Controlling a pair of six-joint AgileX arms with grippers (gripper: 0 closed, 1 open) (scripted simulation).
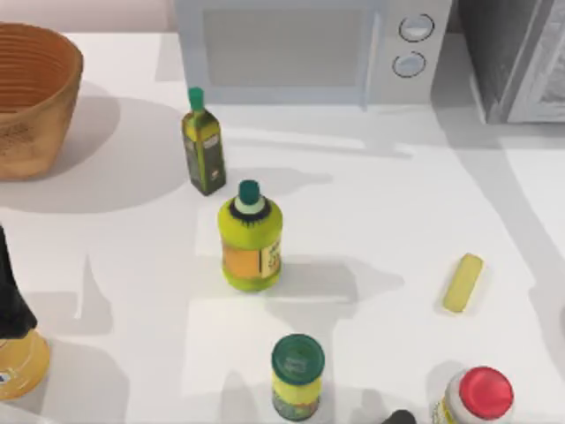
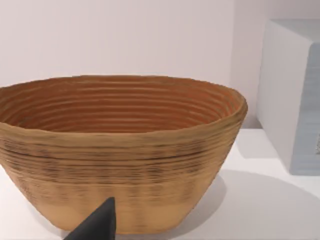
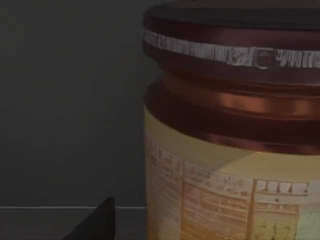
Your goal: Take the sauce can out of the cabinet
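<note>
Looming right in front of the right arm's jaws (image 3: 100, 222) is the sauce can (image 3: 232, 135) — dark red rim, a pale printed band round the lid, tan-orange label below — standing upright in a dim space with dark grey walls behind it and a dark floor under it. One black fingertip (image 3: 97, 225) pokes into the right wrist view just beside the can's base, not touching it as far as I can see; whether these jaws are spread or closed, I cannot tell.

From above, the cabinet (image 1: 516, 57) sits at the far right corner of the bench (image 1: 371, 212), dark grey and speckled with a paler ridged panel.

Over on the left, the left arm's jaws (image 2: 97, 225) hang low in front of a woven basket (image 2: 120, 150), a single dark fingertip (image 2: 100, 222) showing before its wall — again I cannot tell if they are released or clenched. The basket stands at the far left of the bench, with a white microwave (image 1: 313, 49) further along the back edge.

Between the two arms stand a green-lidded yellow jar (image 1: 297, 377) and a red-capped white bottle (image 1: 477, 396) at the near edge, a fat yellow bottle with a green cap (image 1: 252, 240) in the middle, a slim dark green bottle (image 1: 203, 146) behind it, and a small yellow block (image 1: 463, 283) lying flat towards the right.
</note>
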